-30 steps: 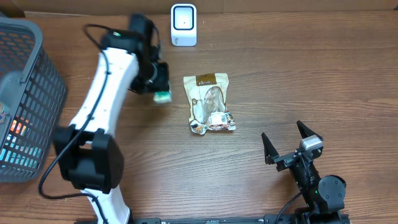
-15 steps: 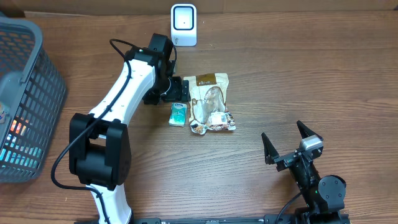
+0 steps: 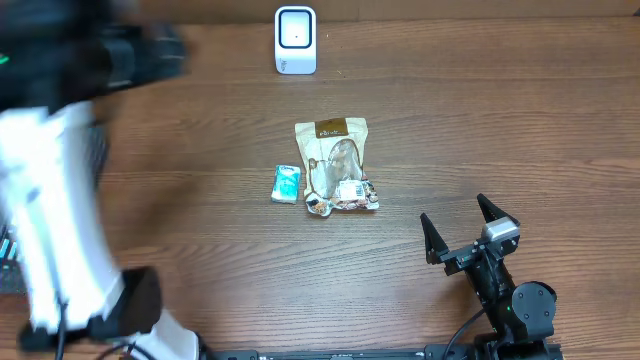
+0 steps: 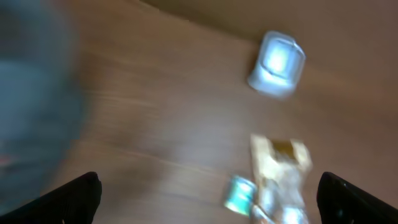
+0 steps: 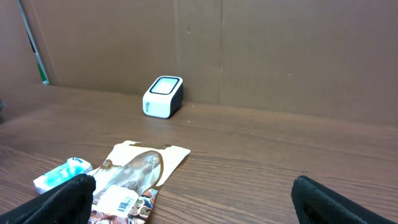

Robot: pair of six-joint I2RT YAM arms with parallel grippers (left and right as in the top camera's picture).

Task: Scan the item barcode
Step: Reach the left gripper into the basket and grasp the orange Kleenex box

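Observation:
A small teal packet [image 3: 287,184] lies flat on the wooden table, touching the left edge of a clear-and-brown snack pouch [image 3: 336,165]. The white barcode scanner [image 3: 295,40] stands at the back centre. My left arm is a blur at the far left; its gripper [image 4: 208,200] is open and empty, high above the table, with the teal packet [image 4: 239,193], the pouch [image 4: 280,171] and the scanner [image 4: 277,64] below and ahead. My right gripper [image 3: 465,235] rests open and empty at the front right. Its view shows the pouch [image 5: 134,180], the packet [image 5: 62,174] and the scanner [image 5: 163,96].
A grey mesh basket [image 3: 8,268] at the left edge is mostly hidden behind the blurred left arm. It shows as a grey smear [image 4: 31,93] in the left wrist view. A cardboard wall [image 5: 280,56] backs the table.
The left gripper opened and let the teal packet drop beside the pouch. The arm then swung fast away to the far left. The right arm has not moved.

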